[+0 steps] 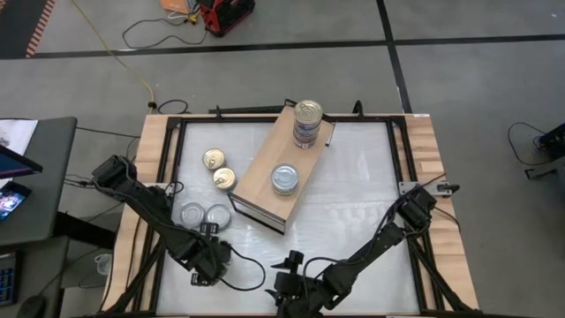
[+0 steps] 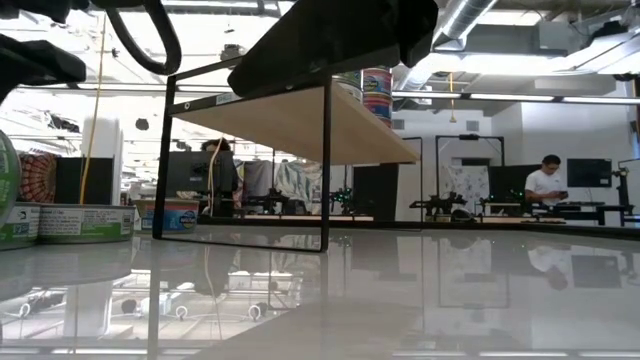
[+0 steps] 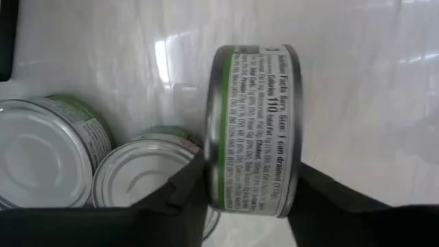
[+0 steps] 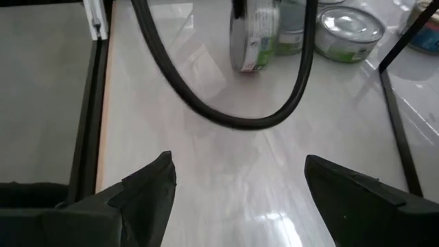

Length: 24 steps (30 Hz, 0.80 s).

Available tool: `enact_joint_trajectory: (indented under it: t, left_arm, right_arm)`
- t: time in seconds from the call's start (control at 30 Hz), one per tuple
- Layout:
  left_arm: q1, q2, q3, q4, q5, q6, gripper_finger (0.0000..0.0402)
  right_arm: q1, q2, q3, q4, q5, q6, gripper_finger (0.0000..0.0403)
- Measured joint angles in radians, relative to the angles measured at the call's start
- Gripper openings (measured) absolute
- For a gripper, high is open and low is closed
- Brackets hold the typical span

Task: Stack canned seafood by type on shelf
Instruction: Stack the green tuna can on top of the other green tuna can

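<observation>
At the lower left of the high view, the left claw is seen closed on a green-labelled tin, which is turned on edge and pinched across its flat faces between the two fingers. Two silver-lidded tins lie flat on the white tabletop just above that claw, and two gold-lidded tins rest further up, beside the shelf. On the shelf's top, a single silver tin sits at centre frame and a taller stack stands towards the upper end. Each tin is judged rigid, fairly dense and smooth-walled (likely to slip if gripped lightly), so a firm hold across lid and base is judged soundest. At the bottom centre, the right claw is held wide open and empty, moving above the tabletop.
</observation>
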Motion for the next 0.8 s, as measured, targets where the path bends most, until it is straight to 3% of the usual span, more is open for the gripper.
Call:
enact_joint_trajectory:
  t: [0.07,0.17,0.27,0.47,0.63,0.8]
  left_arm:
    - [0.0,-0.001,0.0,0.001,0.002,-0.006,0.0131]
    - [-0.002,-0.016,0.01,0.021,0.026,0.005,0.0131]
    - [-0.006,-0.06,0.04,0.093,-0.004,0.054,0.0131]
    - [0.01,-0.184,0.056,0.222,-0.213,0.116,0.0131]
    - [0.04,-0.304,0.057,0.335,-0.358,0.187,0.0138]
    - [0.117,-0.403,0.057,0.45,-0.475,0.285,0.0143]
  right_arm:
    - [0.013,-0.018,-0.002,-0.018,-0.013,-0.001,0.0345]
    - [0.048,-0.079,-0.001,-0.041,0.005,-0.05,0.0343]
    - [0.092,-0.12,0.001,-0.048,0.112,-0.113,0.0333]
    - [0.121,-0.185,-0.001,-0.159,0.235,-0.078,0.031]
    - [0.08,-0.279,-0.001,-0.357,0.237,0.03,0.0305]
    - [0.028,-0.39,0.0,-0.435,0.236,0.01,0.0305]
